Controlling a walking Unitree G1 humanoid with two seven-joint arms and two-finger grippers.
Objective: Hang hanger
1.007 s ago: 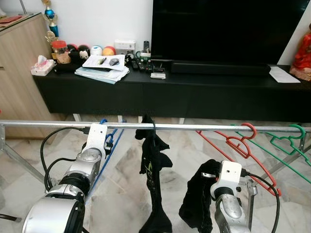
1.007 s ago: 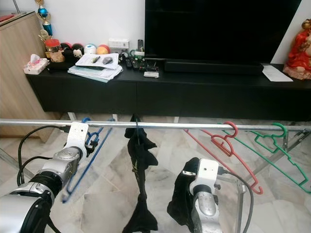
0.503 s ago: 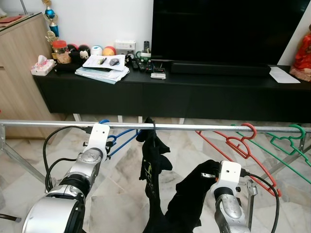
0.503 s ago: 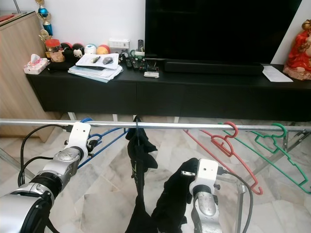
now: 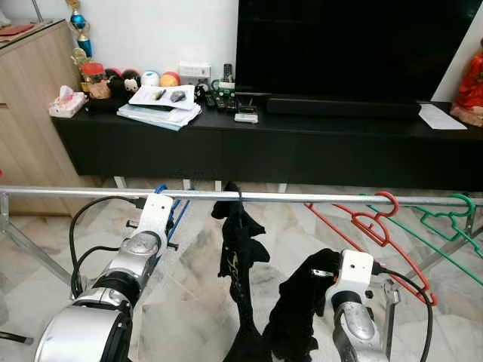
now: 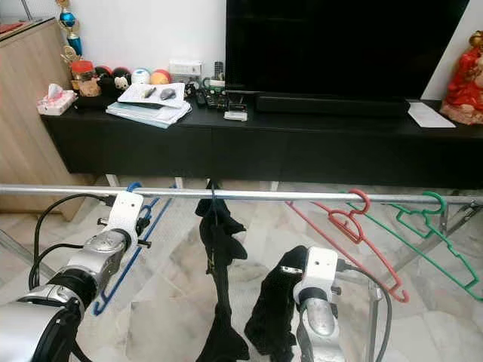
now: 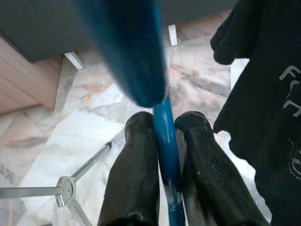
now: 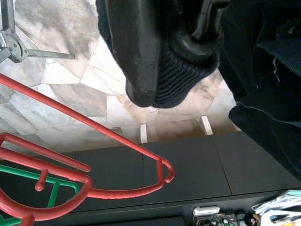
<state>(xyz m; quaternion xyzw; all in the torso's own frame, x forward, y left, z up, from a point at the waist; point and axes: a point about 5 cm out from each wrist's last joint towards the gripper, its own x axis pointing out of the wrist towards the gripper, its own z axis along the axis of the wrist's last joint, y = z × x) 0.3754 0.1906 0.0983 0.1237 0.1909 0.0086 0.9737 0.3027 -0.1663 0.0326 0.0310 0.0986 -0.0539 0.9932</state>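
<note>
Currently the left gripper (image 7: pixel 162 155) is clamped on a blue hanger (image 5: pixel 167 223) hooked near the rail's (image 5: pixel 317 197) left end. The right gripper (image 8: pixel 174 52) pinches dark cloth (image 5: pixel 298 317). Confirm the hook sits fully before releasing.

Blue hanger (image 7: pixel 141 52) blurred, cropped close-up.

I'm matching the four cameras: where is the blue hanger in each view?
Left eye: blue hanger hooked on the rail, by the left gripper.
Right eye: same, hanging left.
Left wrist: between the fingers.
Right wrist: not in it.
Shared landmark: black garment.
</note>
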